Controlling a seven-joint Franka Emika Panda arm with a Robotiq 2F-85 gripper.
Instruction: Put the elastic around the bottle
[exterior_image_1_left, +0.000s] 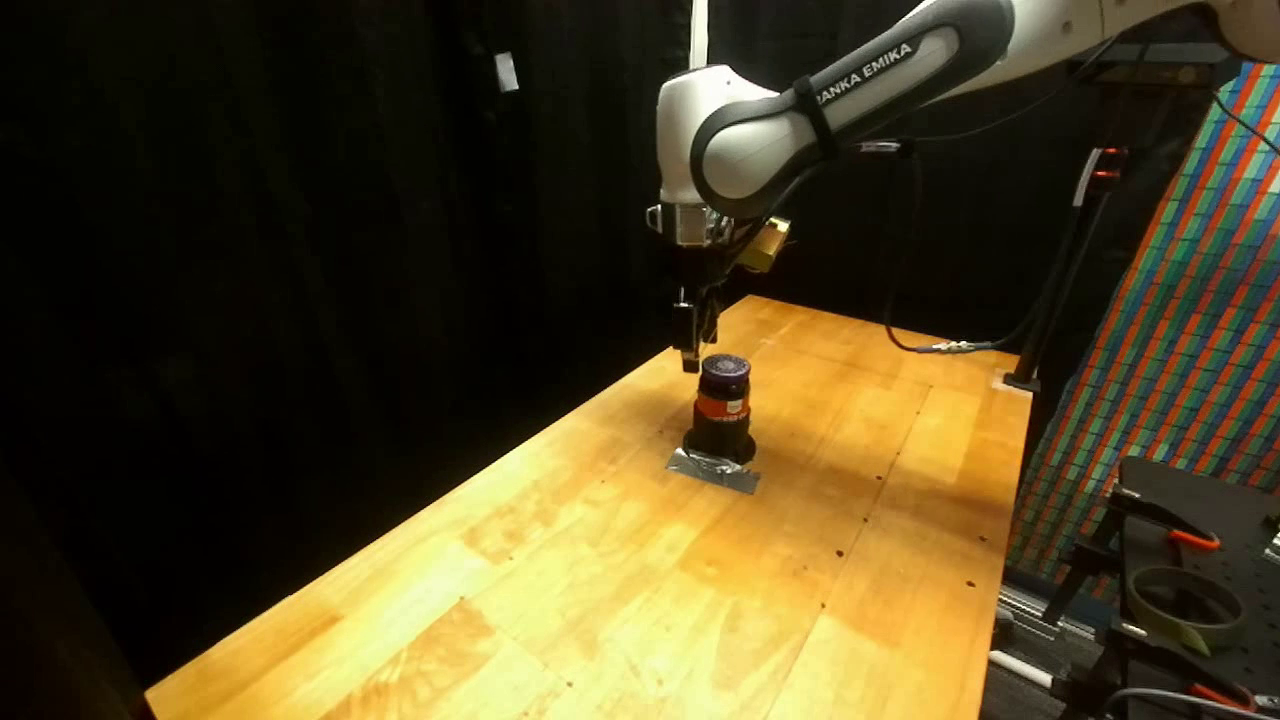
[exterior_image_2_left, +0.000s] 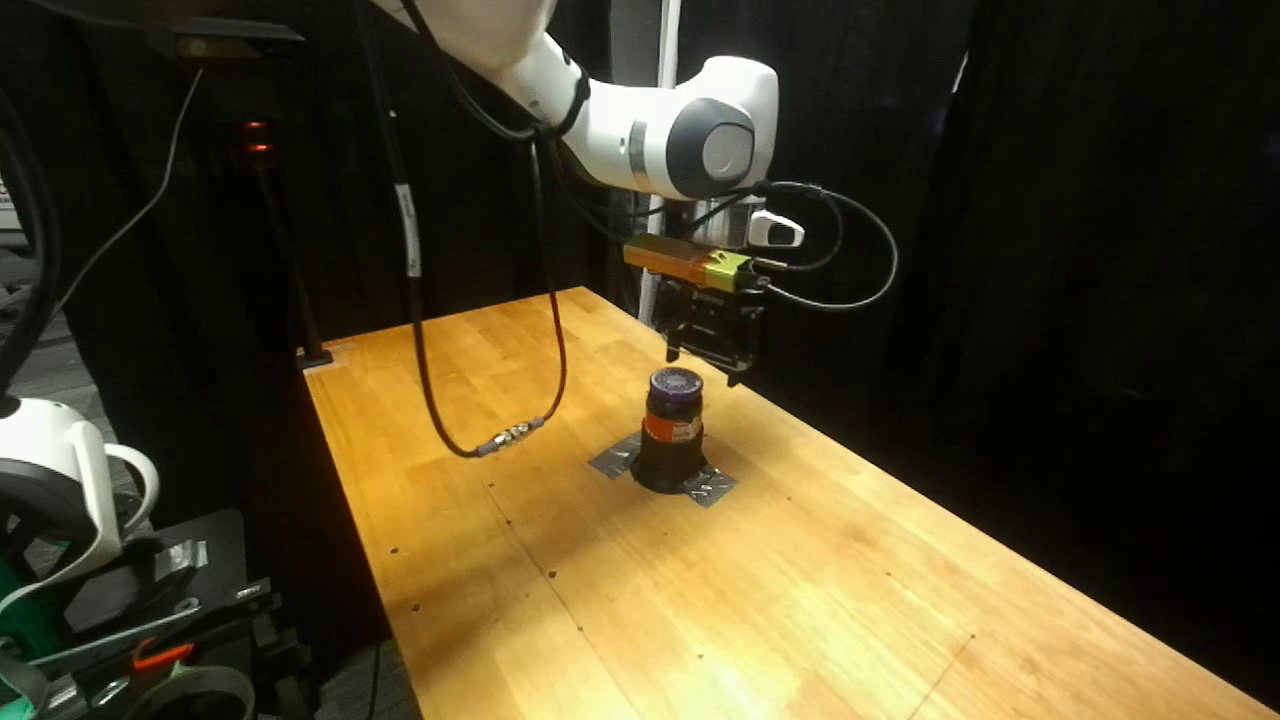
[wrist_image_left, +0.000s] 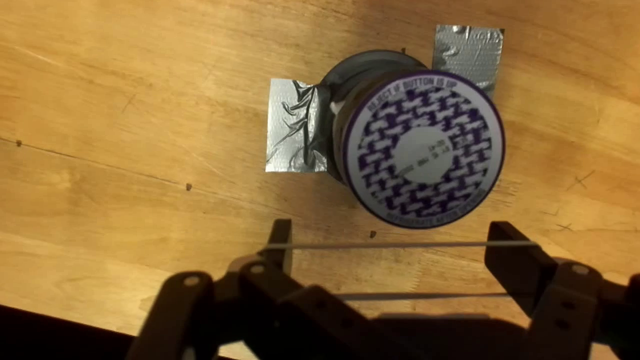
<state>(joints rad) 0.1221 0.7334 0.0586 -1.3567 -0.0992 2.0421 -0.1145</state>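
Bottle (exterior_image_1_left: 724, 400) upright, dark, orange-banded, purple-lidded. Only wrist view clearly shows elastic (wrist_image_left: 410, 245), taut left-to-right across gripper (wrist_image_left: 390, 239), jaws spread.

I see the table (exterior_image_1_left: 430, 590) brightly lit in both exterior views, glaring pale toward the camera, while the black curtains (exterior_image_2_left: 1080, 300) swallow detail. A soft shadow spreads near the bottle (exterior_image_1_left: 722, 408). In my wrist view, the tape (wrist_image_left: 295, 130) glints, the gripper (wrist_image_left: 390, 235) is almost a silhouette, and fine print on the lid (wrist_image_left: 424, 152) looks soft.
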